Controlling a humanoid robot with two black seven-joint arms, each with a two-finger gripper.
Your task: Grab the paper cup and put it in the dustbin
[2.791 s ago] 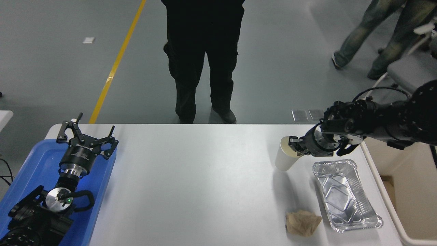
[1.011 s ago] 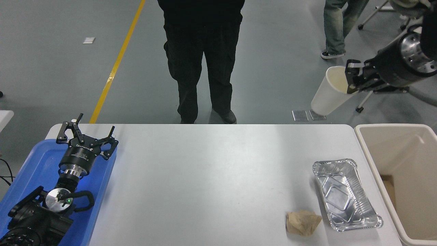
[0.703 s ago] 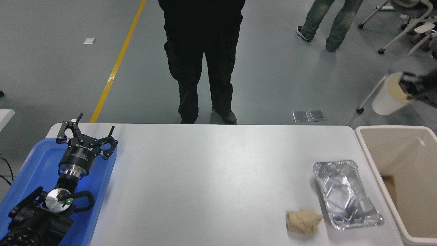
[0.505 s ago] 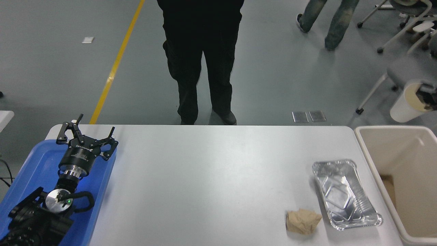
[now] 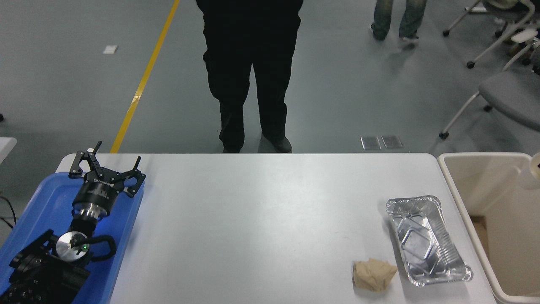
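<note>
Only a sliver of the white paper cup (image 5: 531, 174) shows at the picture's right edge, over the far part of the beige dustbin (image 5: 481, 179). The dustbin stands off the table's right end, its rim about level with the tabletop. Whatever holds the cup is cut off by the frame; my right arm and gripper are out of view. At the lower left, my left arm is parked over the blue tray (image 5: 38, 211), and its gripper (image 5: 108, 159) is open with nothing between its fingers.
A foil tray (image 5: 427, 240) and a crumpled brown paper wad (image 5: 373, 275) lie near the table's right end. A person in black trousers (image 5: 252, 76) stands at the far edge. Office chairs (image 5: 502, 90) and another person's legs (image 5: 396, 21) are beyond.
The right arm lifted the cup off the table, carried it up and rightward, then down over the dustbin. Arm and gripper have left the frame; only the cup's edge still shows.
</note>
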